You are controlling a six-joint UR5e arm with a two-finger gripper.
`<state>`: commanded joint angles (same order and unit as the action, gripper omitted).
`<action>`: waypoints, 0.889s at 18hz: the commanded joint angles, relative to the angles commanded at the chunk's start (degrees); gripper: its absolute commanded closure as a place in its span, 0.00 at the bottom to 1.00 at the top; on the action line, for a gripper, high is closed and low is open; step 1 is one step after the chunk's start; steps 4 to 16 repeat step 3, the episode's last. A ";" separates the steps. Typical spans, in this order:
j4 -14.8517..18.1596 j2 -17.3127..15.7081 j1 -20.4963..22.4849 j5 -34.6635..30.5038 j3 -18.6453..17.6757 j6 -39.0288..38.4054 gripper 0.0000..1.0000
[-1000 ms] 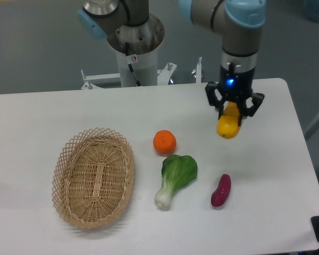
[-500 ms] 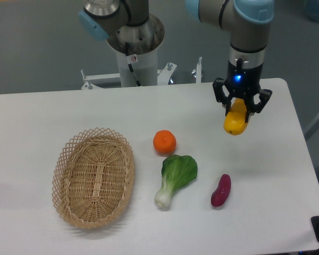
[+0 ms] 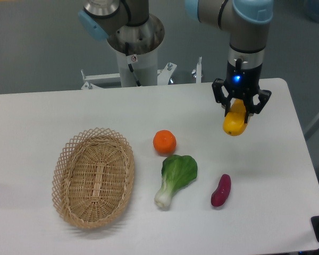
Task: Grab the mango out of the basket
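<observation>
A white table (image 3: 69, 111) stands in front of me with 1 robot arm reaching over its far right side. The gripper (image 3: 237, 113) points down at a slight tilt and its 2 fingers are clamped on the mango (image 3: 234, 122), a smooth yellow-orange fruit that hangs above the tabletop, well to the right of the basket (image 3: 93, 177). The mango's lower end sticks out below the fingers, tilted slightly to the left. A small blue light glows on the gripper body.

The woven basket sits at the front left of the table with nothing inside it. Between the basket and the gripper, an orange (image 3: 164, 142) rests on the table. Just in front of the orange lies a leafy green vegetable (image 3: 174, 178) with a pale stem. To its right lies a purple sweet potato (image 3: 221, 190), nearly below the held mango.

Compared with 1 second ago, the gripper and mango have moved slightly right. Over the last half second they have barely shifted. Everything on the table lies where it was.
</observation>
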<state>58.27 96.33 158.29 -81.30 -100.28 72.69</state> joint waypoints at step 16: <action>-0.09 0.00 0.00 0.09 0.00 0.00 0.58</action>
